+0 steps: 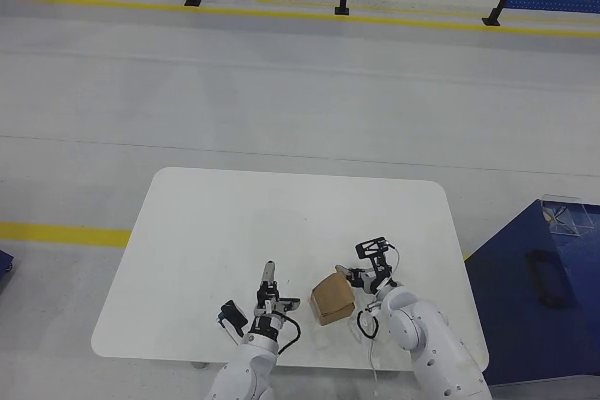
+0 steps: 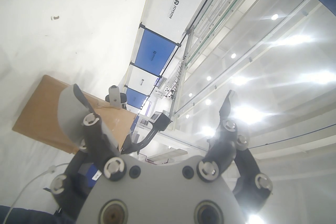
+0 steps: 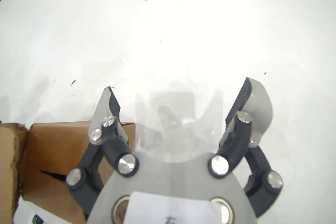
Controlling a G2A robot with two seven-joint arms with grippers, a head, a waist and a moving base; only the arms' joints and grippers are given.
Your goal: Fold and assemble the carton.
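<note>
Cardboard carton [image 1: 330,298] between left gripper [image 1: 268,285] and right gripper [image 1: 370,262], both jaws apart, empty; advise squeeze opposite walls evenly, avoid sliding

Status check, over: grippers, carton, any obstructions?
Left gripper open, right gripper open. Carton on table between them, ungripped. Nothing in the way.

Table: white rounded tabletop [image 1: 280,215] beneath me.
Floor: pale grey floor [image 1: 280,90], yellow painted stripe [image 1: 50,233] at left.
Ceiling: bright round lamps [image 2: 274,16].
</note>
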